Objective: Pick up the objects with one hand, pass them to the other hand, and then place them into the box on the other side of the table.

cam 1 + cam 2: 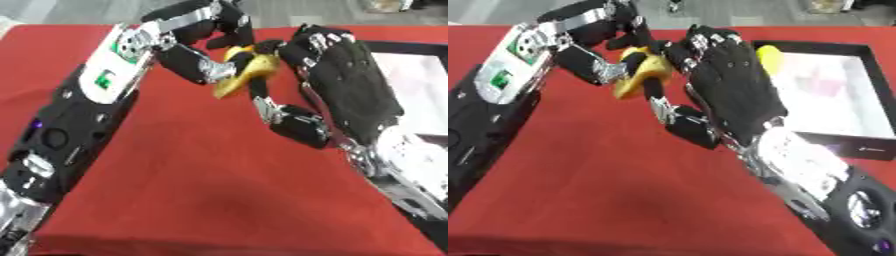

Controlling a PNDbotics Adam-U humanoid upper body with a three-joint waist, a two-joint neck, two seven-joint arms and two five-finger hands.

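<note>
Red cloth covers the table (201, 190), and above its far middle the left hand (197, 37) and right hand (724, 82) meet round a yellow, soft-looking banana-shaped object (245, 75). Left fingers curl on it from the far side; the right hand's fingers close on it too, so the handover looks midway. At the right lies a shallow black-rimmed box with a pale floor (866, 75), holding another yellow piece (769, 57). Placing remains. Open cloth lies near; the box rim is just beside the right hand.

Red tablecloth (201, 190) covering the whole table, grey floor (737, 12) behind the far edge, a small pale object (826, 5) standing there
</note>
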